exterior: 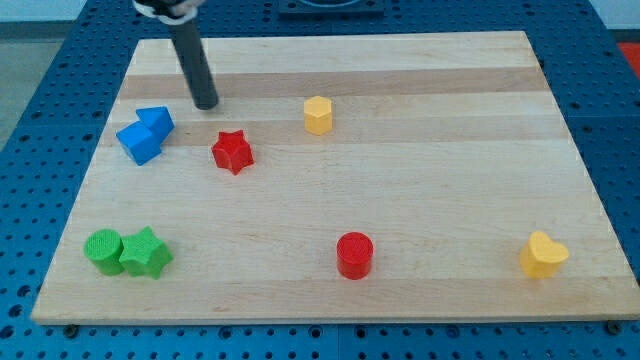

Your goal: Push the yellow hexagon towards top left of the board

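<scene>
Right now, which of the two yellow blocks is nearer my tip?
The yellow hexagon near the view's top centre, right of my tip. The yellow heart sits far off at the view's bottom right.

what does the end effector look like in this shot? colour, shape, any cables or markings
A straight, round rod, dark grey to black, plain and smooth, ending in my tip with a blunt flat end. At the view's top it enters a white and black mount cut off by the frame. No cables or markings show.
</scene>
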`<control>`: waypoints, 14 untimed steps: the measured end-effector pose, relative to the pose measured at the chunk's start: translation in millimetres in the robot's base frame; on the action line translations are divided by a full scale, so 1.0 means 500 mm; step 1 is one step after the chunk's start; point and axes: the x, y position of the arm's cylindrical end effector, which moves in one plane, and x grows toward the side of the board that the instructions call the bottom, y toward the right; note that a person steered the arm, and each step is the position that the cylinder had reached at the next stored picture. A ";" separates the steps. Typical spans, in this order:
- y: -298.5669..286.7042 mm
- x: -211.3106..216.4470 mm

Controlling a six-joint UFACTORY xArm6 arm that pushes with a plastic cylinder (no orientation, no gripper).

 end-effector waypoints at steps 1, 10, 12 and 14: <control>0.057 0.048; 0.143 -0.052; 0.063 -0.052; -0.005 -0.029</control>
